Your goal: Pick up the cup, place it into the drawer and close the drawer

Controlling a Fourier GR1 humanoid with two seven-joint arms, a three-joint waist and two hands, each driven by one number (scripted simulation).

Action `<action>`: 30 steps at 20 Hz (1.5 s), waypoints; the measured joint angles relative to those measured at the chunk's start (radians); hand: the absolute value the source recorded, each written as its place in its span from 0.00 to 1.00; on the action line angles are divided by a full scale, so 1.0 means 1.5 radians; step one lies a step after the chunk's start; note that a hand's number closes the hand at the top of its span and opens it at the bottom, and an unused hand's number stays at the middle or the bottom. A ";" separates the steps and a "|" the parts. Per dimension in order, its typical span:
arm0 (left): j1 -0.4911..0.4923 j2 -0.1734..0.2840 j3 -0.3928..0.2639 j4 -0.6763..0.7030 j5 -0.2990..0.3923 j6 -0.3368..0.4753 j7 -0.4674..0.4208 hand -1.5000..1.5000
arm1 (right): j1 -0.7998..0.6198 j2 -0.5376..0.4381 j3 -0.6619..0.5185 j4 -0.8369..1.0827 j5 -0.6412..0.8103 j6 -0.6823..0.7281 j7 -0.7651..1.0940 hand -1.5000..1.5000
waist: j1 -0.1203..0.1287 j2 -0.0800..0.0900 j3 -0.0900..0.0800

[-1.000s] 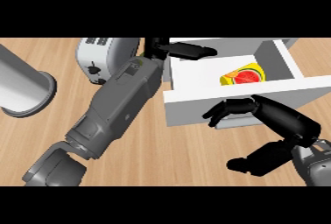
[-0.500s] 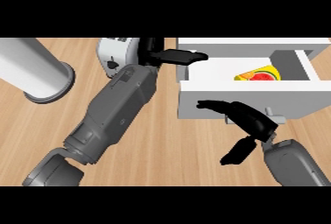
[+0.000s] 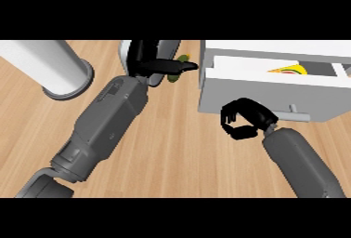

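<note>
A green cucumber (image 3: 147,58) is seen at the tabletop's (image 3: 171,148) far edge, left of the open drawer (image 3: 274,90). It is partly hidden by the left robot hand (image 3: 161,65), so the drawer lies to that hand's right. The right robot hand (image 3: 241,120), curled and holding nothing, is placed against the drawer front.

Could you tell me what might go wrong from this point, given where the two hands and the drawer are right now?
1. The left hand is in front of a cucumber beside the drawer and may take that instead of the cup.
2. The curled right hand sits against the drawer front near the handle and may shut the drawer before anything more goes in.
</note>
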 measured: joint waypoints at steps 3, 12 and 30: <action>0.026 0.017 -0.001 -0.027 0.003 -0.017 0.009 0.00 | -0.055 0.005 -0.036 0.088 -0.003 -0.030 -0.044 1.00 | 0.012 0.004 0.001; 0.091 0.047 -0.012 -0.082 0.003 -0.058 0.019 0.00 | -0.157 -0.017 -0.130 0.230 -0.050 -0.040 -0.119 1.00 | 0.041 0.011 0.005; 0.140 0.080 -0.020 -0.128 0.010 -0.122 0.034 0.00 | -0.137 -0.058 -0.176 0.196 -0.148 0.123 -0.119 1.00 | 0.069 0.020 0.012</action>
